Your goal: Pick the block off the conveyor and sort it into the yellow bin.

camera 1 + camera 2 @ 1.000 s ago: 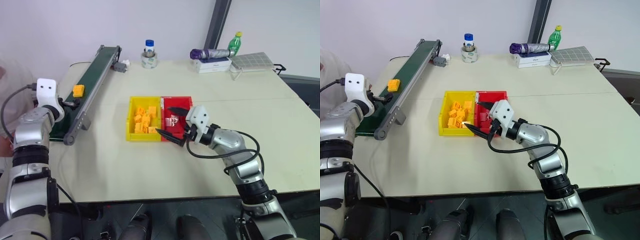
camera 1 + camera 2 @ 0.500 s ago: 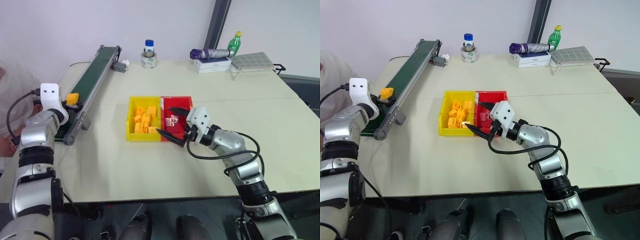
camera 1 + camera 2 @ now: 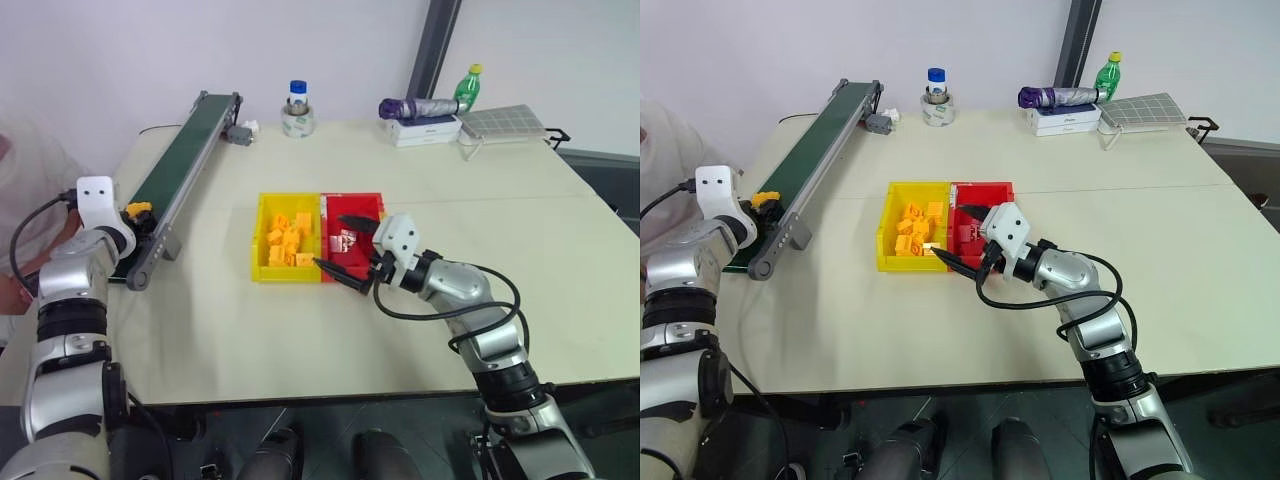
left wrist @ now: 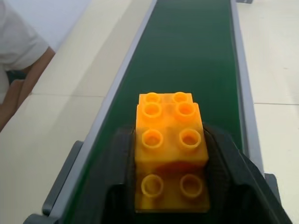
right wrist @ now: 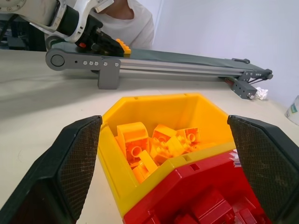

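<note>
The left gripper is clenched on the block, a yellow-orange studded piece pinched between the two black fingers, one on each side of it. From the head camera the same gripper sits at the near end of the conveyor, with a bit of orange just showing at its tip; whether the block rests on the belt or is lifted a little off it is hard to judge from here. Ahead of this gripper the dark green belt runs away between its grey side rails toward the far end of the bench.

The right gripper is spread wide and grasps nothing. It hovers at the near edge of the two joined trays, its fingers well apart. Straight ahead of it and slightly to its left lies the yellow bin, holding a pile of yellow blocks. Joined to that bin, on the side nearer the gripper, is the red bin with white-red pieces in it.

Beyond the left gripper, off the bench edge, a person's arm in a white sleeve is seen.
</note>
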Robot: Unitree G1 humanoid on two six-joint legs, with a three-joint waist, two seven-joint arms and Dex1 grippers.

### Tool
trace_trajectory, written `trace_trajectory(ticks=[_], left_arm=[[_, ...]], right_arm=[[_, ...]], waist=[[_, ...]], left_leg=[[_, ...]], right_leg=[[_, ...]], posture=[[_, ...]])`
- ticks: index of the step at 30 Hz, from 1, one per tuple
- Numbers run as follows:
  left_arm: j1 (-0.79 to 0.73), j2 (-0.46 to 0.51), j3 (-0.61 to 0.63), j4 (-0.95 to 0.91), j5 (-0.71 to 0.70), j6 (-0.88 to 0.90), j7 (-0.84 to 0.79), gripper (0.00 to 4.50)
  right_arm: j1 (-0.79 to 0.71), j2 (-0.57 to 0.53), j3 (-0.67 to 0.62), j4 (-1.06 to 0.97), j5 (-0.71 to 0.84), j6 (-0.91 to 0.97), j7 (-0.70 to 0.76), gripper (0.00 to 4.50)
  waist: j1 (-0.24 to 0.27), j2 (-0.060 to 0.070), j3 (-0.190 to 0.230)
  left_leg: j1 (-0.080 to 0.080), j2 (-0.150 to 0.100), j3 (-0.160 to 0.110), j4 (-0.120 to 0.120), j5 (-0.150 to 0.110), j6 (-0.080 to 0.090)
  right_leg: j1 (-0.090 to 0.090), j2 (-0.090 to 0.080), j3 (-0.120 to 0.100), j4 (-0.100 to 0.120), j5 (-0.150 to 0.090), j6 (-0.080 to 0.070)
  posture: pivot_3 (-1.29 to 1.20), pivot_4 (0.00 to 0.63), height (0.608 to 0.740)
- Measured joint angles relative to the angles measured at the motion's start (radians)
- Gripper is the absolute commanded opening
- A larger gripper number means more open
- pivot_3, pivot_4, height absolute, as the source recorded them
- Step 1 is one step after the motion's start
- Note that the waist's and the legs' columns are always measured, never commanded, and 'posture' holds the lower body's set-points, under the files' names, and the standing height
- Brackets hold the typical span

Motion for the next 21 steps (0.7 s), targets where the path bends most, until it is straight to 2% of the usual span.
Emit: trace_trajectory(ticks=[6, 10, 15, 21], left_arm=[[0.010, -0.026, 0.005, -0.121, -0.025, -0.059, -0.024, 1.33], [0.075, -0.073, -0.004, -0.304, -0.110, -0.080, -0.147, 1.33], [0.156, -0.160, -0.109, -0.531, -0.187, -0.024, -0.265, 1.33], [0.155, -0.284, -0.213, -0.562, -0.173, 0.013, -0.225, 1.33]], right_arm=[[0.000, 0.001, 0.000, 0.000, -0.008, -0.014, 0.000, 4.50], [0.000, 0.002, 0.000, 0.001, -0.009, -0.017, 0.000, 4.50], [0.000, 0.003, 0.000, 0.006, -0.009, -0.020, -0.001, 4.50], [0.000, 0.003, 0.000, 0.007, -0.013, -0.028, -0.008, 4.50]], waist=[[0.005, 0.000, 0.000], [0.002, 0.000, 0.000], [0.004, 0.000, 0.000], [-0.001, 0.000, 0.000]], left_leg=[[0.000, 0.000, 0.000, 0.000, 0.000, 0.000], [0.000, 0.000, 0.000, 0.000, 0.000, 0.000], [0.000, 0.000, 0.000, 0.001, 0.000, 0.000], [0.000, 0.000, 0.000, 0.001, 0.000, 0.000]], right_leg=[[0.000, 0.000, 0.000, 0.000, 0.000, 0.000], [0.001, 0.000, 0.001, 0.000, 0.000, 0.000], [0.001, 0.000, 0.001, 0.000, 0.000, 0.000], [0.001, 0.000, 0.001, 0.000, 0.000, -0.001]], posture=[[0.00, 0.150, 0.740], [0.00, 0.150, 0.740], [0.00, 0.150, 0.740], [0.00, 0.150, 0.740]])
